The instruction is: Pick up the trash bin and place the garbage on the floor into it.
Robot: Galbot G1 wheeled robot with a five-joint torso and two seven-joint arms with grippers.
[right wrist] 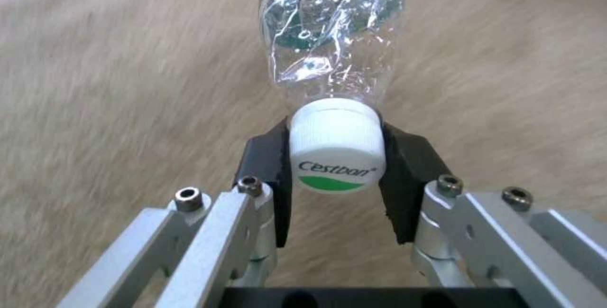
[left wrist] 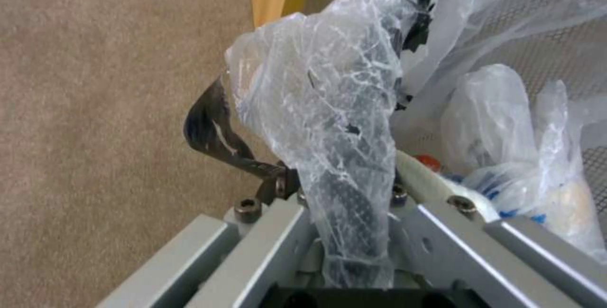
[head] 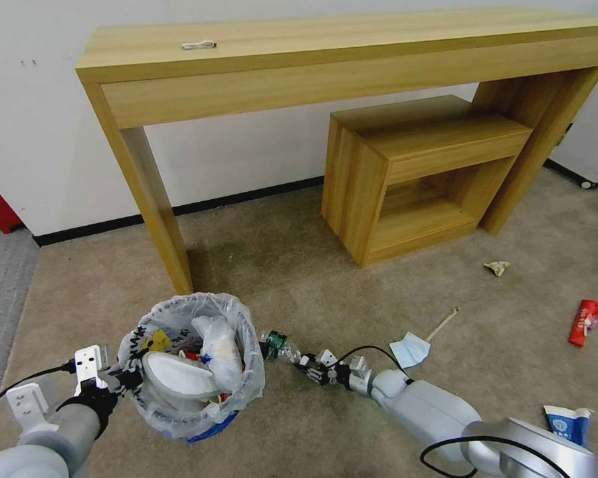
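Observation:
The trash bin (head: 179,418), grey and lined with a crinkled plastic bag, sits low on the beige floor (head: 299,265). My left gripper (head: 123,378) is shut on its rim and bag (left wrist: 341,108). A white slipper (head: 179,375) and other litter lie inside. My right gripper (head: 312,368) is shut on the white cap (right wrist: 335,151) of a crushed green-label bottle (head: 278,345), which points at the bin's right side. A black pad (right wrist: 265,165) presses each side of the cap. More garbage lies to the right: a blue mask (head: 408,350), a wooden stick (head: 442,324), a red packet (head: 586,322), a paper cup (head: 568,421) and a crumpled scrap (head: 497,267).
A tall wooden desk spans the back, and its left leg (head: 159,219) stands just behind the bin. A low wooden cabinet (head: 412,172) sits under the desk on the right. Grey ribbed carpet (head: 3,279) borders the far left.

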